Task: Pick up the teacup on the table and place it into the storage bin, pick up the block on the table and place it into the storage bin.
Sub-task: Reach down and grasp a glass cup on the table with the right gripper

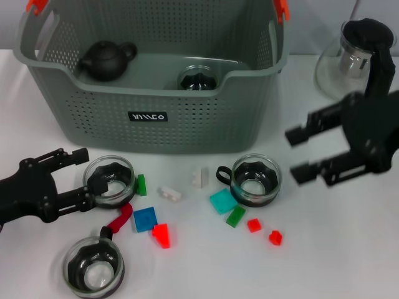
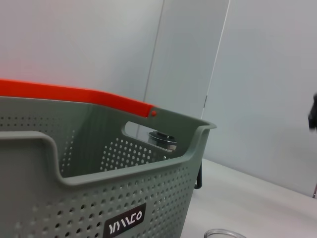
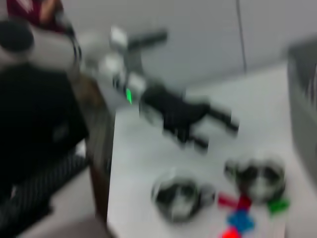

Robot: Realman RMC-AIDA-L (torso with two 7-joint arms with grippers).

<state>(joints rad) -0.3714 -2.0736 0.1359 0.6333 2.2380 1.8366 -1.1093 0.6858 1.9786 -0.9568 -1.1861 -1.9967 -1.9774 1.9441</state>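
Observation:
The grey storage bin (image 1: 156,93) stands at the back, with a black teapot (image 1: 106,60) and a glass teacup (image 1: 198,79) inside. Its labelled front also shows in the left wrist view (image 2: 124,198). Three more glass teacups stand on the table in front of it: left (image 1: 110,180), right (image 1: 255,180), front left (image 1: 93,268). Several small blocks lie between them, among them blue (image 1: 145,219), red (image 1: 161,235) and teal (image 1: 222,201). My left gripper (image 1: 92,169) is open at the left teacup's left side. My right gripper (image 1: 298,152) is open and empty, right of the right teacup.
A glass teapot (image 1: 349,59) stands at the back right, behind my right arm. A red strip (image 1: 120,219) lies by the front left teacup. White blocks (image 1: 169,193) and small red blocks (image 1: 275,237) dot the table's middle. The right wrist view is blurred.

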